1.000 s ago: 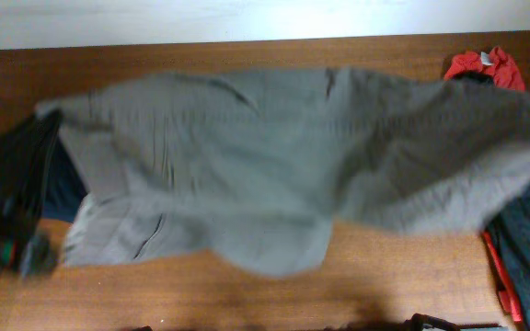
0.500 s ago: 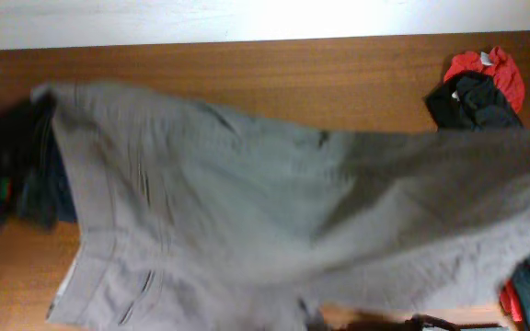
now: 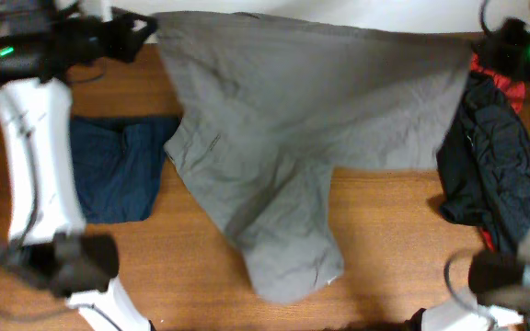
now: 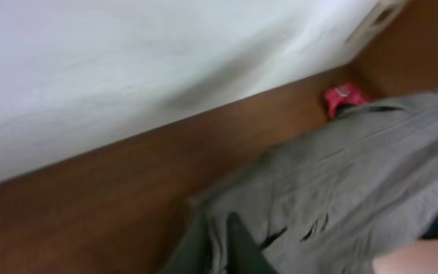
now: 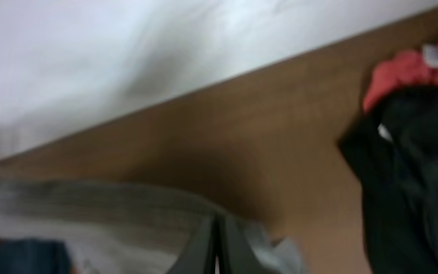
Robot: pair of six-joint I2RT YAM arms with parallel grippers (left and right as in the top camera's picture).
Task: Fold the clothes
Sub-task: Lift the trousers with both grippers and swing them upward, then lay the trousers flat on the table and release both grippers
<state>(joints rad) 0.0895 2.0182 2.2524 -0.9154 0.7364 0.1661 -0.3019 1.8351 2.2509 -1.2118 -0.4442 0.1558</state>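
— Shorts (image 3: 311, 138)? One leg trails toward the near edge of the table (image 3: 394, 230), and the rest drapes across its middle.
— And at the table's far edge?
— Both top corners are held up there. The left gripper (image 4: 215, 247) looks nipped on one corner, jaws almost together. The right gripper (image 5: 216, 240) is pinched tight on the other.
— So, the spreading step?
— I'd say so; no fold yet. Next they'd need to lay it flat and smooth on the table, then bring one leg over the other.

shorts (image 3: 311, 138) centre, folded garment (image 3: 118, 170) left, garment heap (image 3: 490, 170) right
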